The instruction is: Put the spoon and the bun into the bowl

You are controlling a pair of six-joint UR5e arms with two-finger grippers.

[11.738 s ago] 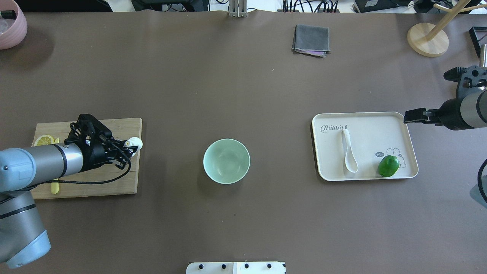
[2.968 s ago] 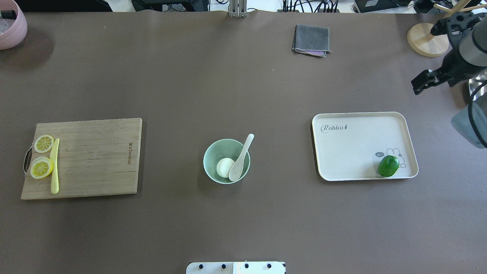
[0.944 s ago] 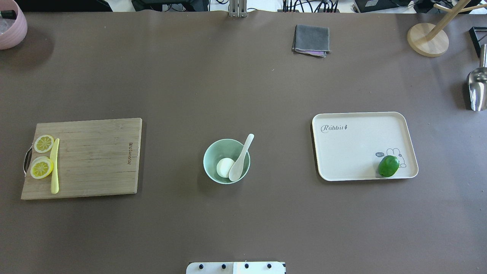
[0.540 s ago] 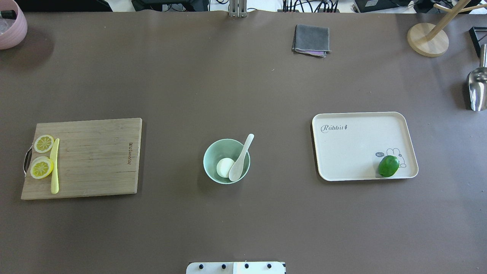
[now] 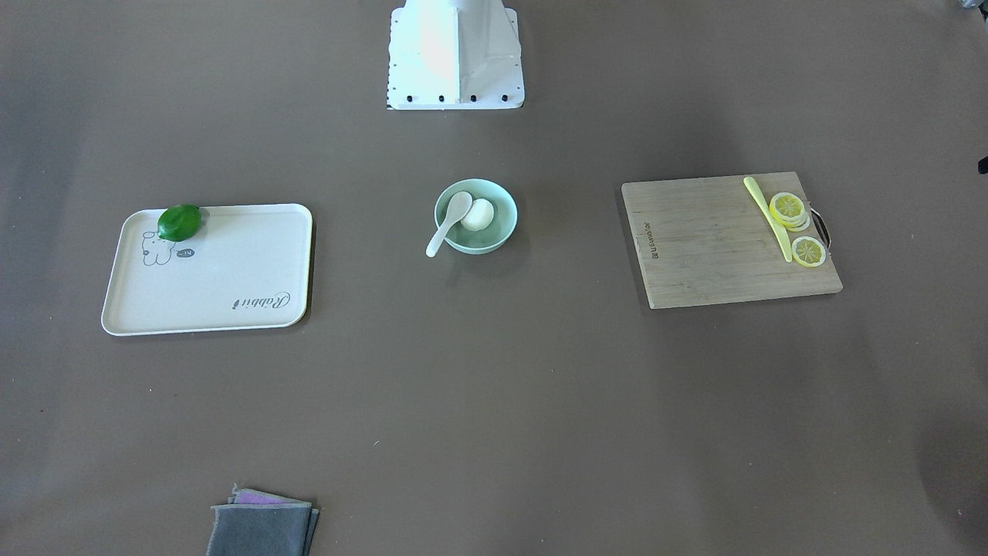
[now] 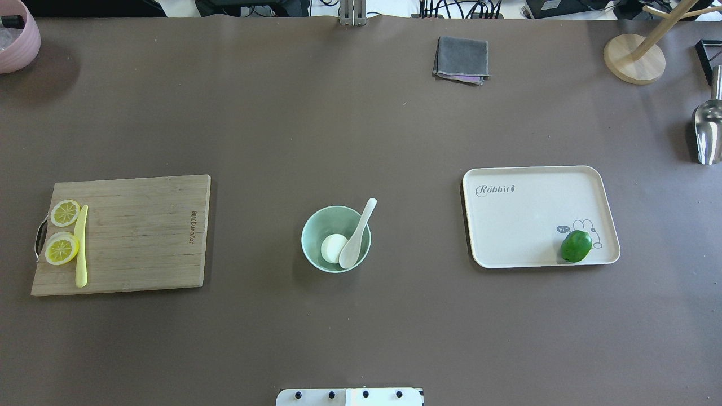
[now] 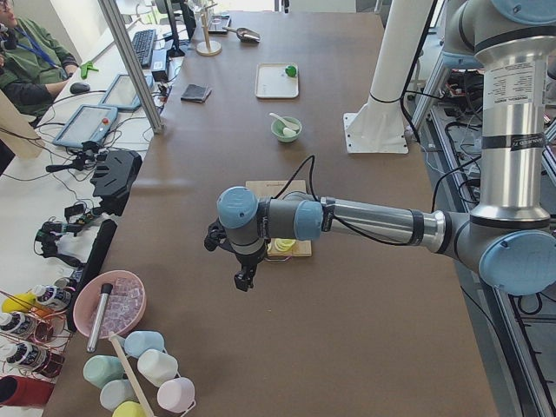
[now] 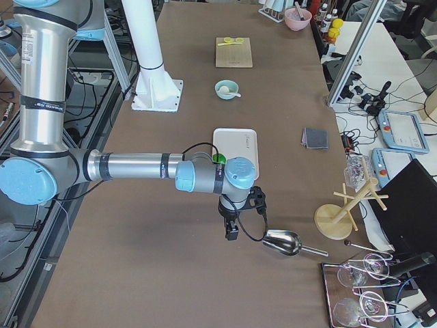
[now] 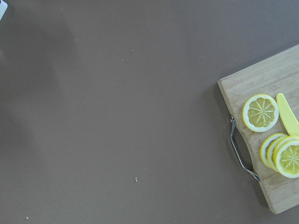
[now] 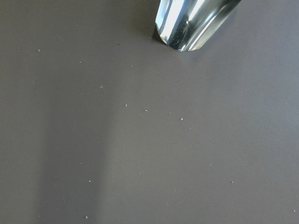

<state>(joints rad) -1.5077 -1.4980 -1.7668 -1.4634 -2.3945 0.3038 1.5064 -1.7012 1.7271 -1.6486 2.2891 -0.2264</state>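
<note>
I'm seeing the bun (image 6: pixel 333 247) and spoon (image 6: pixel 355 239) lying in the bowl (image 6: pixel 316 225), handle overhanging the rim, well apart between left fingers (image 7: pixel 243 281) and right fingers (image 8: pixel 231 234); I cannot tell their spread.

I see mint bowl (image 6: pixel 315 224) upright, far from my left gripper (image 7: pixel 242 280) and right gripper (image 8: pixel 231 234), white bun (image 6: pixel 333 248) inside, spoon (image 6: pixel 353 250) beside it, handle over rim

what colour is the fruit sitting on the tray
Bright green. The fruit lies in a corner of the cream tray; the overhead view shows it best.
</note>
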